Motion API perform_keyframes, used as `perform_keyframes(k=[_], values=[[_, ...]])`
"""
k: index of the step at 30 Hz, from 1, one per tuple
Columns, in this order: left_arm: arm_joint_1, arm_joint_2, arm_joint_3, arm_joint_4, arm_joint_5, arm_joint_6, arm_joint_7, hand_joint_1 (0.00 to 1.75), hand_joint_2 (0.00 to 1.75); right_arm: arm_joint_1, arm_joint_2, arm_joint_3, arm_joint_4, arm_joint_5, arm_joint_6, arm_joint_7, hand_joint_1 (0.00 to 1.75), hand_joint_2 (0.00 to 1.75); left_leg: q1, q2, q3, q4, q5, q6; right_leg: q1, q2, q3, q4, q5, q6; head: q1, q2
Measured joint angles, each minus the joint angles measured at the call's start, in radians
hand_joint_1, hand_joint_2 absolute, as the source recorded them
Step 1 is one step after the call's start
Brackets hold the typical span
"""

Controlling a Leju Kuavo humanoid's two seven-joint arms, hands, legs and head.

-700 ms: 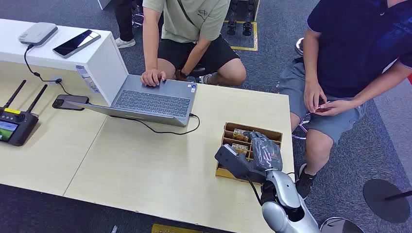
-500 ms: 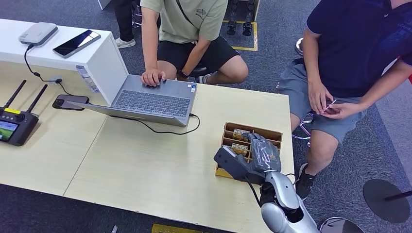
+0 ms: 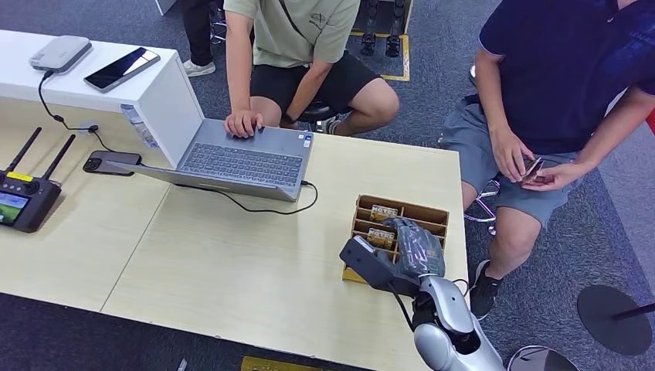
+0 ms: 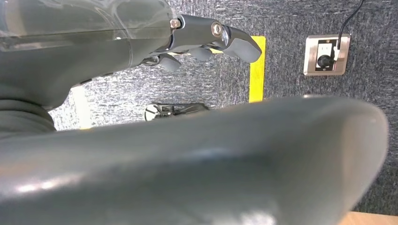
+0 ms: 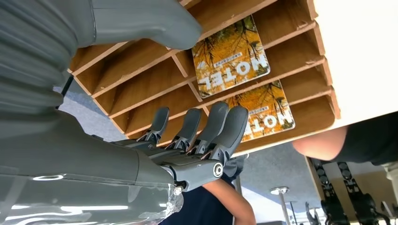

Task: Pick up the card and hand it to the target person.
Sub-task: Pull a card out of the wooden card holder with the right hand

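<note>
Light wooden table (image 3: 232,263) carries a slotted wooden card box (image 3: 432,212) near its edge. Right hand (image 3: 413,247) hovers over the box, fingers (image 5: 220,129) bent, slightly apart, empty; two hotel cards (image 5: 232,56) lie inside. Left hand (image 4: 141,37) hangs, fingers loosely curled, empty.

The setting reads as an office or robotics test lab; a pale wooden table (image 3: 232,263) fills the left and centre of the head view, with an open laptop (image 3: 239,162) at upper centre and a black antenna remote controller (image 3: 27,197) at the left edge; a white cabinet (image 3: 116,85) at upper left holds a phone (image 3: 122,68); grey carpet (image 3: 432,85) shows yellow floor tape (image 3: 390,76) at the top; 2 people (image 3: 309,46) sit along the table's far side.
</note>
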Motion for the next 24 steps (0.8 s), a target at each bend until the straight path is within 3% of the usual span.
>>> perform_keyframes(k=[18, 24], values=[[0.000, 0.000, 0.000, 0.000, 0.000, 0.004, 0.005, 0.00, 0.00, -0.001, 0.000, 0.000, 0.031, -0.006, -0.001, 0.000, 0.65, 1.75, 0.000, 0.000, 0.000, 0.000, 0.000, 0.000, 0.000, 0.000, 0.000, 0.000, 0.000, 0.000, 0.000, 0.000], [-0.015, -0.025, 0.000, 0.000, 0.000, 0.094, 0.063, 0.00, 0.00, -0.006, -0.003, -0.001, 0.039, -0.014, -0.012, -0.022, 0.78, 1.75, 0.000, 0.000, 0.000, 0.000, 0.000, 0.000, 0.000, 0.000, 0.000, 0.000, 0.000, 0.000, 0.000, 0.000]])
